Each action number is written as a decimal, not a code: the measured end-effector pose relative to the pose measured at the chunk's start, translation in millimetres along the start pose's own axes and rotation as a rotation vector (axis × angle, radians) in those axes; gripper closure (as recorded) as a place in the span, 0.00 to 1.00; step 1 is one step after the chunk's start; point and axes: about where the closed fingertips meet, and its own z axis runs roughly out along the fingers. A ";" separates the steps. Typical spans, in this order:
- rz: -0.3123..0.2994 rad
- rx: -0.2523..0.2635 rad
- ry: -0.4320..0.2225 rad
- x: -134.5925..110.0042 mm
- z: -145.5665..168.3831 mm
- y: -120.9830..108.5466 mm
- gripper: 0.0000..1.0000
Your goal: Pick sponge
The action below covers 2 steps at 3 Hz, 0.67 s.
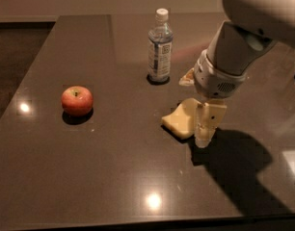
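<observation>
**My tool stands spread at the sponge**

My tool point(194, 109) hangs over the tabletop point(89, 177), right of its middle, pointing down from my white arm point(244, 37). It is spread wide. One cream finger point(207, 121) stands upright at the sponge's right side, its tip close to the tabletop; I cannot tell whether it touches the foam. The other shows behind my wrist, toward the far edge, clear of the sponge. The sponge point(180, 119) lies flat, pale yellow, just right of the tabletop's middle. A water bottle point(160, 47) stands upright nearer the far edge, near the sponge. A red apple point(77, 100) sits well apart, toward the left edge.
</observation>
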 end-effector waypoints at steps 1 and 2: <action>-0.011 -0.056 0.012 1.2 19.4 2.7 0.02; -0.011 -0.085 0.019 0.2 26.2 4.3 0.24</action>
